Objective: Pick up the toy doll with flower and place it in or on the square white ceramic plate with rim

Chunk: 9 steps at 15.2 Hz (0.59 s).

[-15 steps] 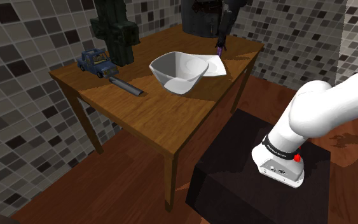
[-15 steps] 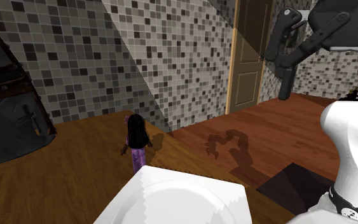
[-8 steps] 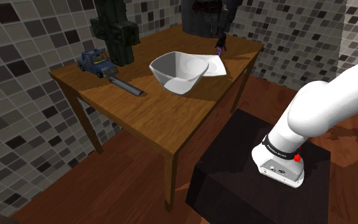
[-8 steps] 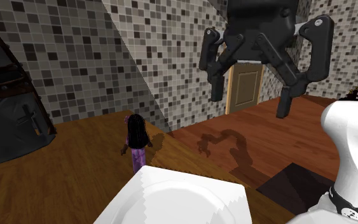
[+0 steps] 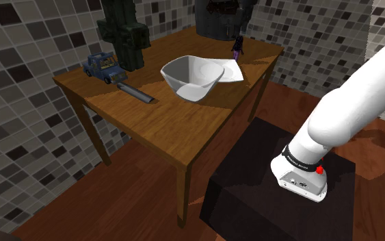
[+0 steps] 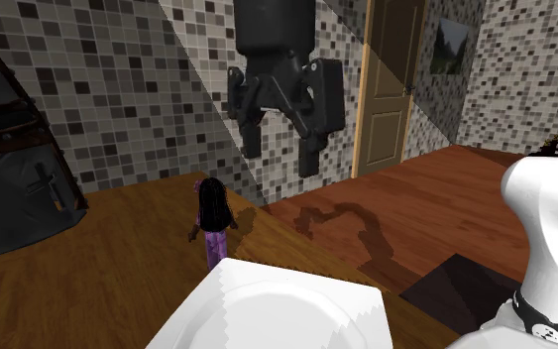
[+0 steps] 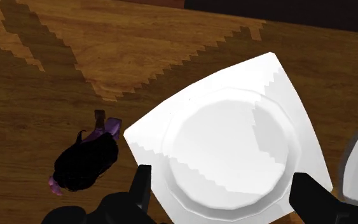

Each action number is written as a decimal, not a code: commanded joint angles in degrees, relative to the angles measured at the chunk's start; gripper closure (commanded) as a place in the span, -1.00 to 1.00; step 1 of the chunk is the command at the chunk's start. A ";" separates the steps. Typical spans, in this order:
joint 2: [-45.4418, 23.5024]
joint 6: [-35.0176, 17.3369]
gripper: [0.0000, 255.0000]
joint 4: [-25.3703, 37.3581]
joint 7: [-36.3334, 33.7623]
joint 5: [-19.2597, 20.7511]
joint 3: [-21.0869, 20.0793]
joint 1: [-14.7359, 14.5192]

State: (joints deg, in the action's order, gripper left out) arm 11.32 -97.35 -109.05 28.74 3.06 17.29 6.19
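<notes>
Black and spread wide, hanging as the gripper [image 6: 279, 154] in the air above a corner of the wooden table [image 5: 163, 120], clasping nothing. Hovering well above the doll [image 6: 213, 223], a little toward the second exterior view's right of it. Looking straight down in the wrist view on the white square plate [image 7: 234, 146], framing it between the two fingers [image 7: 142, 184] without touching it. Keeping clear of the doll standing upright on the wood, black-haired and dressed in purple, just beside one corner of the plate and outside the finger gap; not showing whether doll and plate are touching. Sharing the table with a white bowl [image 5: 192, 77] sitting just beside the plate on the side away from the doll, a blue truck [image 5: 103, 66] near the tabletop's edge at the shoulder view's left, a grey bar [image 5: 137, 92] lying near the truck, a dark green block [image 5: 124, 31] and a dark bag [image 5: 211, 24] behind the doll. Reaching there on a white arm [image 5: 348, 103] rising from the black stand [image 5: 245, 171]. Standing before grey mosaic walls [image 6: 118, 89] and a brown door [image 6: 386, 89].
</notes>
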 commanded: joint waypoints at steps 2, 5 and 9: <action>-6.07 0.45 -1.00 5.26 3.05 -1.32 2.32 1.17; -12.69 1.66 -1.00 11.65 6.37 -3.23 4.47 2.85; -20.74 3.78 -1.00 20.00 9.99 -5.92 6.28 5.55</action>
State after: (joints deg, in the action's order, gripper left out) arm -8.15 -93.79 -90.20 37.85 -2.43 23.16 11.09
